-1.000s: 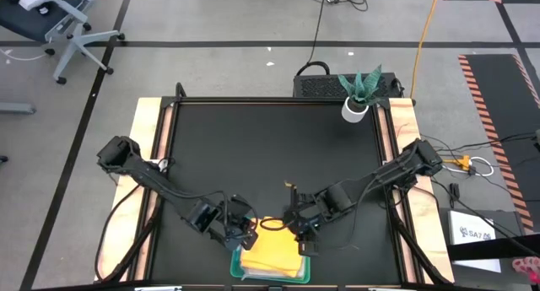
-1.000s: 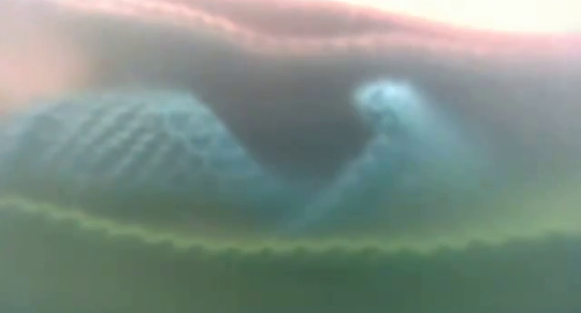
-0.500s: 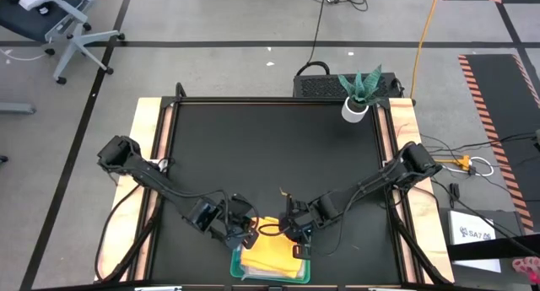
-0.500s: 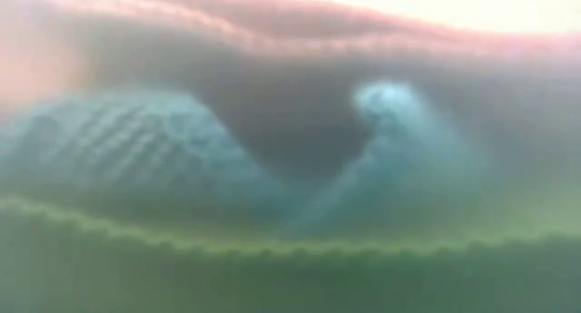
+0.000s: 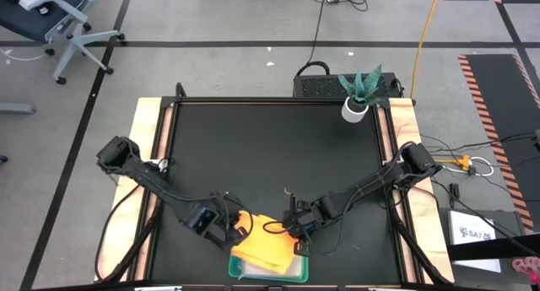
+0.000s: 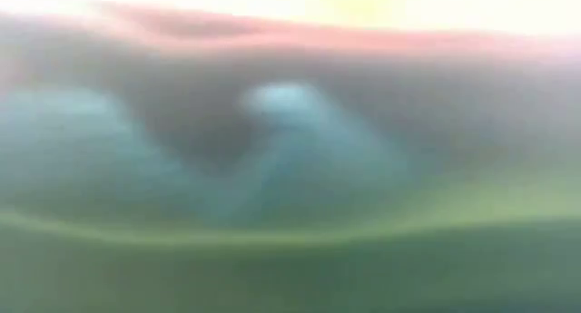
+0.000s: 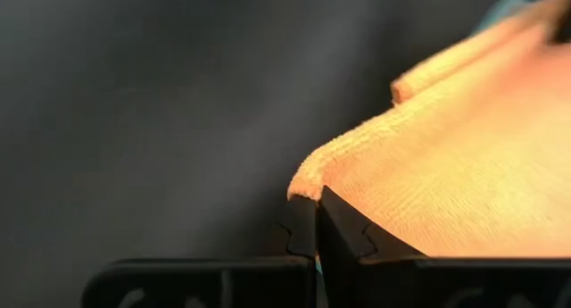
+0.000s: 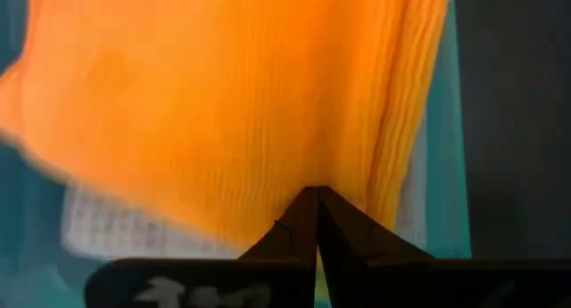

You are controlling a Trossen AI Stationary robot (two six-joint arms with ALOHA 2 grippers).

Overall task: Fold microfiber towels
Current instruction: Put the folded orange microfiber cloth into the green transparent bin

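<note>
Legible writing at the lower right; both end effectors pinch the yellow-orange towel [image 5: 263,245]

We see a table [image 5: 270,156] with a black mat covering its top and pale wooden strips showing along its left and right edges. At the far right corner stands a small white pot with a green plant [image 5: 358,95]. At the near edge, about midway across, sits a teal tray [image 5: 236,267], filled with cloths and topped by a yellow-orange towel [image 5: 266,249]. We see both arms reach low over the mat.
</note>
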